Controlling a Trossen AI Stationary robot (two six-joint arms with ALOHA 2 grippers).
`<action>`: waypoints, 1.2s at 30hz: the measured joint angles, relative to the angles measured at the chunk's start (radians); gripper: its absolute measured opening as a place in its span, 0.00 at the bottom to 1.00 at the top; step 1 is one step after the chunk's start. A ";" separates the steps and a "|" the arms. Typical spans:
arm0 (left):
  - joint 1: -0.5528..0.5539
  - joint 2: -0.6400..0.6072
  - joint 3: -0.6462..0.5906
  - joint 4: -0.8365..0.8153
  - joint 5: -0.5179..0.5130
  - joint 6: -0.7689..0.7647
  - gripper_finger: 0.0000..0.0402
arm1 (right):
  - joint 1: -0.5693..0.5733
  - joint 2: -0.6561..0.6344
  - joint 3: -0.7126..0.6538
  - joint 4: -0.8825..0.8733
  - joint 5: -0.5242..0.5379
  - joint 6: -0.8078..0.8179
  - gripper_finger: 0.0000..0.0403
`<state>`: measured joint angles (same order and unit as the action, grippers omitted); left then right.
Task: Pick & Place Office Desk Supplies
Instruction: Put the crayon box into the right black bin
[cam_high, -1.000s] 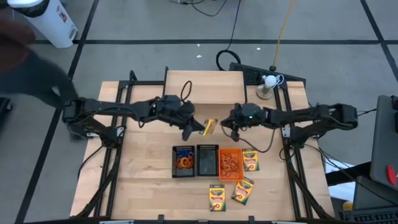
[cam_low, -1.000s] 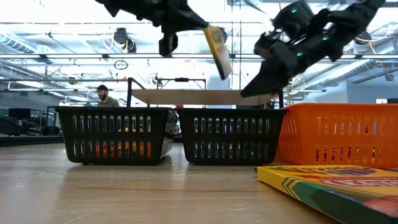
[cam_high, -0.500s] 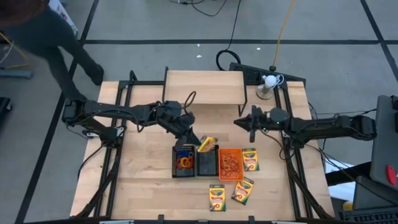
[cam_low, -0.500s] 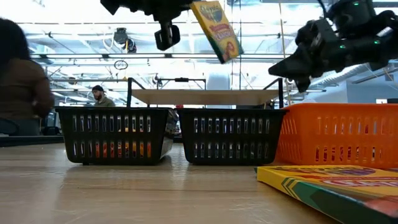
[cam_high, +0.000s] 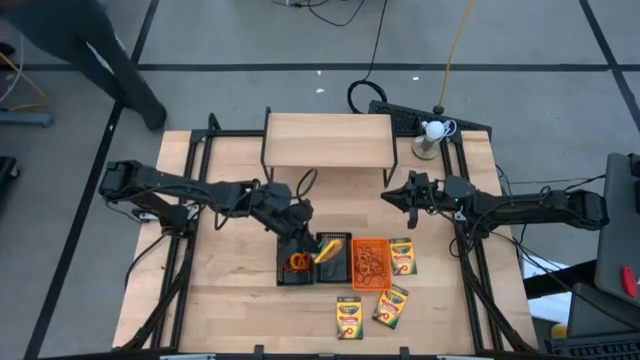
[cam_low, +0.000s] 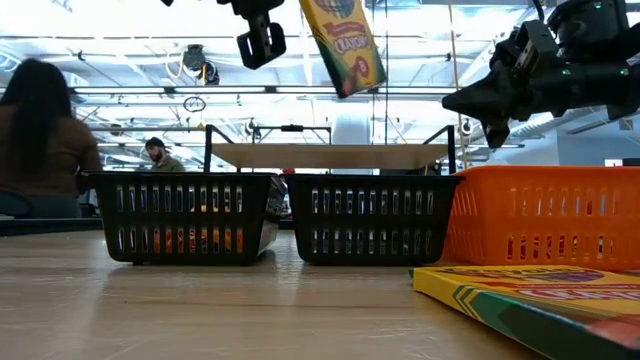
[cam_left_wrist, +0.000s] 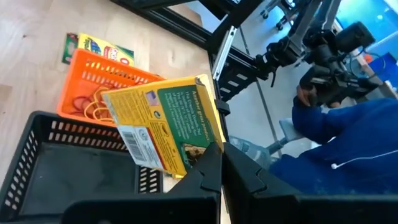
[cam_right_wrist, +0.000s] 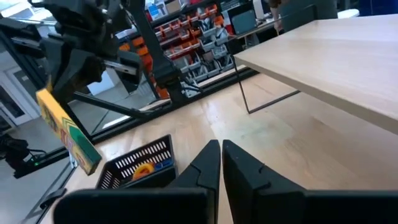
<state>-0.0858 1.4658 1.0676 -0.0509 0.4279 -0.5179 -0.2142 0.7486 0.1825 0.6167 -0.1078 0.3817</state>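
**Crayon box carried over the middle tray**

Since a moment ago the left gripper (cam_high: 318, 248) has swung forward with its flat cardboard crayon box (cam_high: 329, 250), clamped at one edge and tilted above the middle black mesh tray (cam_high: 333, 266). The orange mesh tray (cam_high: 371, 277) touches that tray's side. The right gripper (cam_high: 393, 197), clenched empty, hovers over bare wood near the shelf (cam_high: 327, 140).

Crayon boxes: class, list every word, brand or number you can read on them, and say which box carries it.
"Crayola": on the front of the crayon box that the left claw holds above the trays.
Fine print and barcode on that box's back, left wrist view: too small to read.
Logos on the loose boxes on the table: "Crayola".
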 joint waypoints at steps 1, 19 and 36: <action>-0.006 0.000 0.000 0.000 -0.006 0.013 0.00 | 0.000 0.000 0.000 -0.001 -0.001 0.000 0.02; -0.106 0.024 0.000 0.041 -0.167 0.143 0.00 | 0.000 0.001 0.000 -0.001 -0.002 0.000 0.02; -0.103 0.160 -0.001 0.126 -0.115 0.144 0.00 | 0.033 0.002 0.000 0.016 0.001 -0.003 0.02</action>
<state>-0.1890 1.6260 1.0668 0.0749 0.3126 -0.3740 -0.1814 0.7502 0.1826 0.6325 -0.1066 0.3782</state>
